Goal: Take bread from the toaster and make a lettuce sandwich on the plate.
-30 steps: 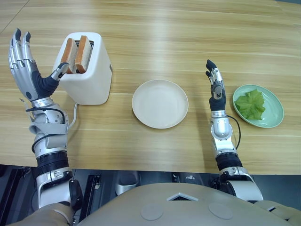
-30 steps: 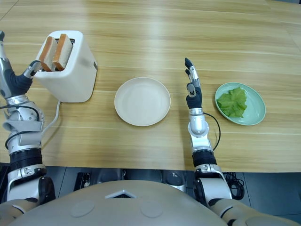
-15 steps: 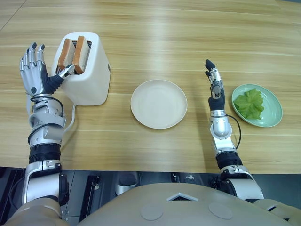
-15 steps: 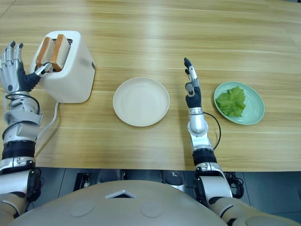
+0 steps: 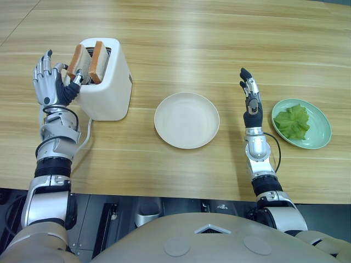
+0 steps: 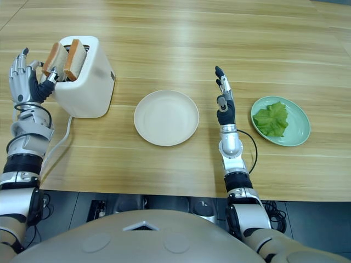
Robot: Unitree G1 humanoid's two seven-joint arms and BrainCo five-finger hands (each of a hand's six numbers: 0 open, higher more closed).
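2 toast slices [image 5: 97, 55], lower halves hidden in 1 toaster [image 5: 107, 93]; 2 plates [image 5: 186, 120]; 1 lettuce leaf [image 5: 292, 120]. Fingers spread, empty: left hand [image 5: 50, 85], right hand [image 5: 251, 99].

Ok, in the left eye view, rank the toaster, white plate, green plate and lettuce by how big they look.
Largest: toaster, though its top stands nearer the camera.
Next: white plate and green plate, nearly alike, white slightly wider; too close to rank.
Smallest: lettuce, lying on the green plate.

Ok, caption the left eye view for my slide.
Left hand beside the bread in the toaster; right hand upright between plate and lettuce.
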